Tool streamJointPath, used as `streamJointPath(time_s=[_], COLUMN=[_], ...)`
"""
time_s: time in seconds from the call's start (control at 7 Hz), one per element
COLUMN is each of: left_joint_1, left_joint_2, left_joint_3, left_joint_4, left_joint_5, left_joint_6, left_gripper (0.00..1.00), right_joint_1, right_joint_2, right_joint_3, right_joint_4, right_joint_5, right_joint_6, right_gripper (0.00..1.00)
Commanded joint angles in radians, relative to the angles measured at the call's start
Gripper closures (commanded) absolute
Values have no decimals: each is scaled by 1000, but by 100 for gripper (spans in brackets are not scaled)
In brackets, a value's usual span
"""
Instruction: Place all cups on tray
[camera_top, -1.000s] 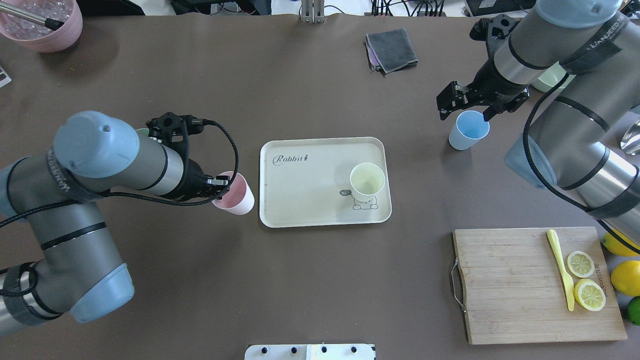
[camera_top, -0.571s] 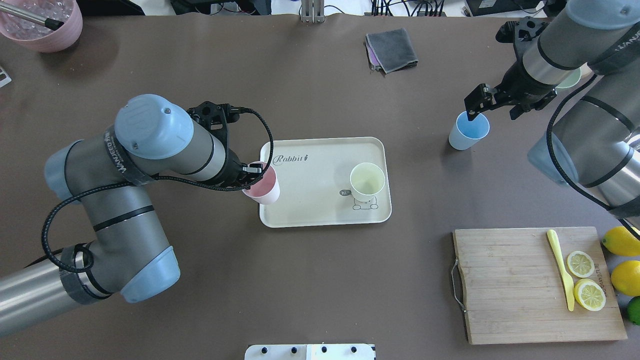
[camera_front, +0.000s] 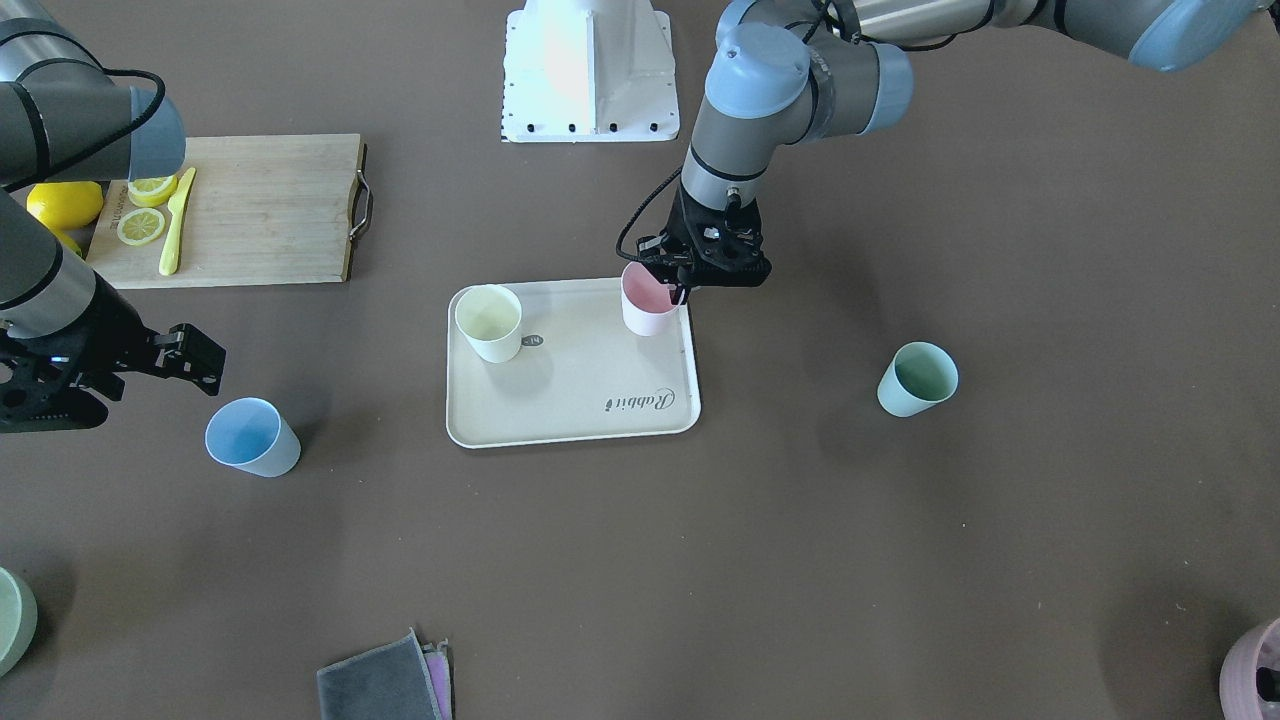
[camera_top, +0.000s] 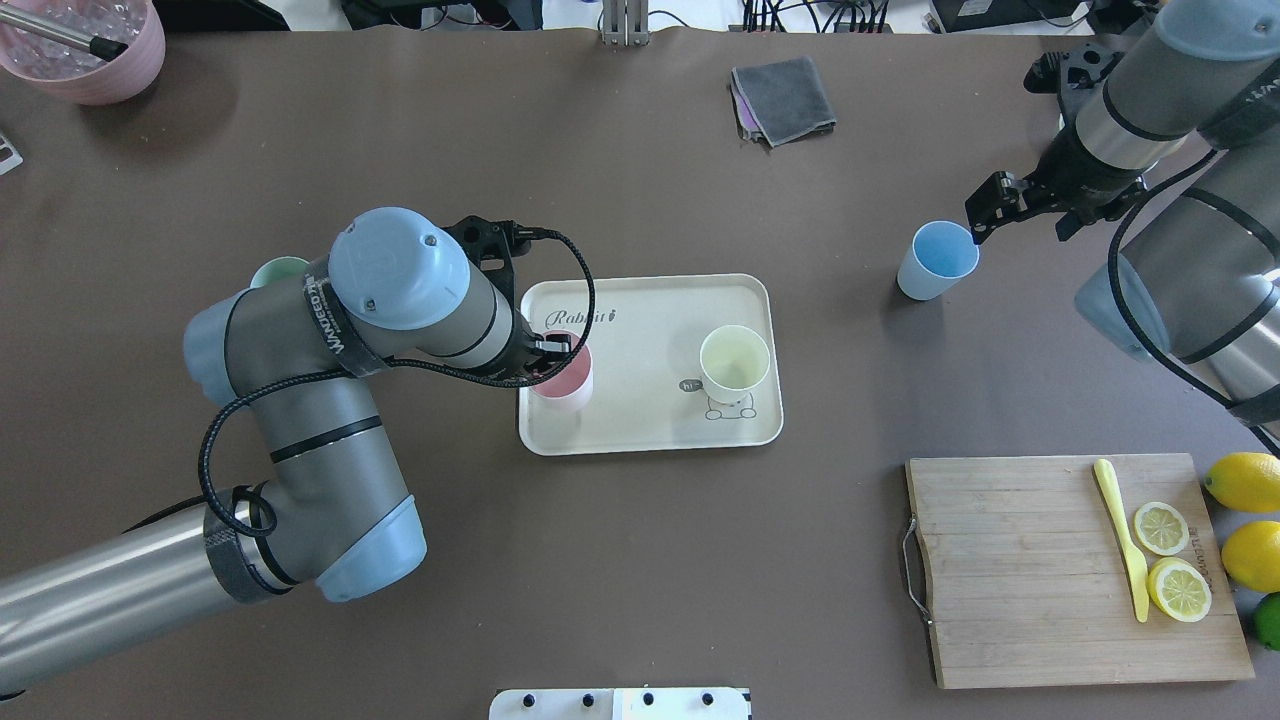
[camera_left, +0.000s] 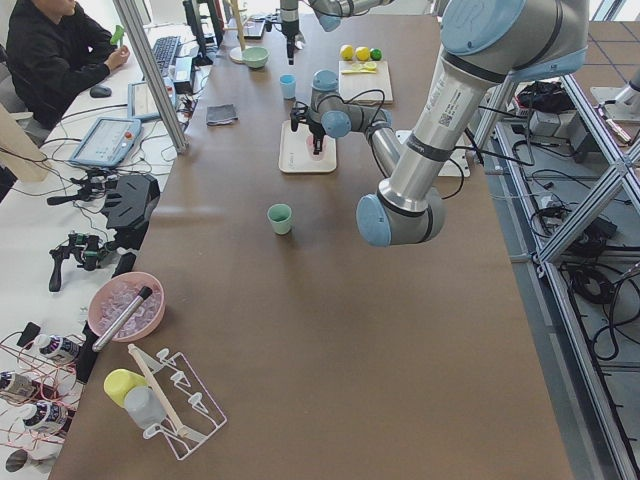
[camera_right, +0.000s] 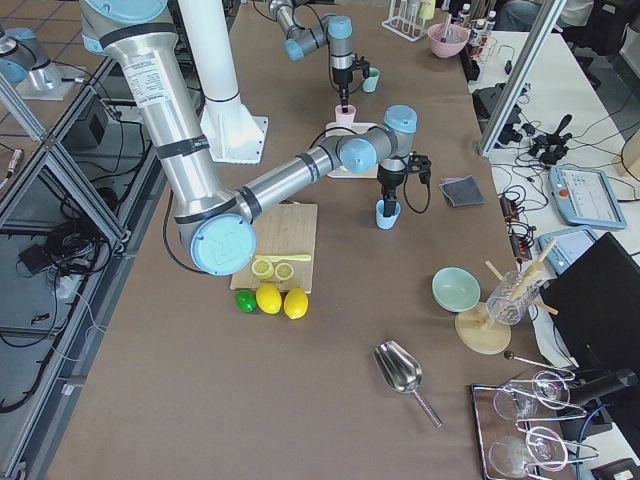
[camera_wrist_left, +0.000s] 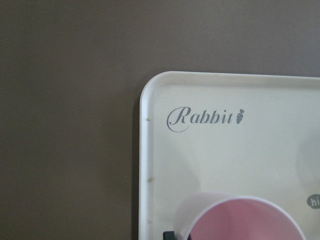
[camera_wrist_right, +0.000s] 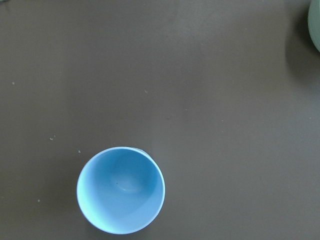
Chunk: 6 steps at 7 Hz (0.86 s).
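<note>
Left gripper (camera_front: 676, 290) pinches pink cup (camera_front: 645, 310) over tray (camera_front: 580, 385); right gripper (camera_top: 1020, 222) spread, beside blue cup (camera_top: 938, 262).

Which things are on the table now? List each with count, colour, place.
tray: one, cream, table centre.
yellow cup: one, pale yellow, on the tray.
pink cup: one, pink, at the tray's corner.
blue cup: one, light blue, on the table.
mint cup: one, mint green, on the table.
cutting board: one, wooden, robot's right.
lemon halves: two, yellow, on the board.
knife: one, yellow, on the board.
lemons: two, yellow, beside the board.
lime: one, green, beside lemons.
cloth: one, grey, far edge.
pot: one, pink, far left corner.
left gripper: one, black, holding pink cup.
right gripper: one, black, open, beside blue cup.
</note>
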<state>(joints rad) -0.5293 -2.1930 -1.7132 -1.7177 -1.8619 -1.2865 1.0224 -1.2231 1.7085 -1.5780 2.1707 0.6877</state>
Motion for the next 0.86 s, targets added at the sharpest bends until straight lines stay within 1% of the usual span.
streamJointPath(time_s=[0.0,0.29,0.43,0.57,0.71], left_joint_1=[31,60,60,58,58], left_joint_2=[-2,-1,-4,-4,-4], left_joint_3=[6,16,21,17,15], left_joint_4=[0,1,0,1,1], left_joint_5=[18,72,72,79,93], left_joint_6=[1,4,6,6,6], left_gripper=[100,100,81,34,27], right_joint_1=[1,-1,-2,-4,-4], right_joint_2=[-22,-24,-21,-16,-6], right_joint_3=[-13,-33,-53,-72,-99], right_joint_4=[1,1,3,30,85], right_joint_5=[0,-2,-3,-2,1], right_joint_6=[-5,-4,-4,-2,6], right_gripper=[0,0,0,0,0])
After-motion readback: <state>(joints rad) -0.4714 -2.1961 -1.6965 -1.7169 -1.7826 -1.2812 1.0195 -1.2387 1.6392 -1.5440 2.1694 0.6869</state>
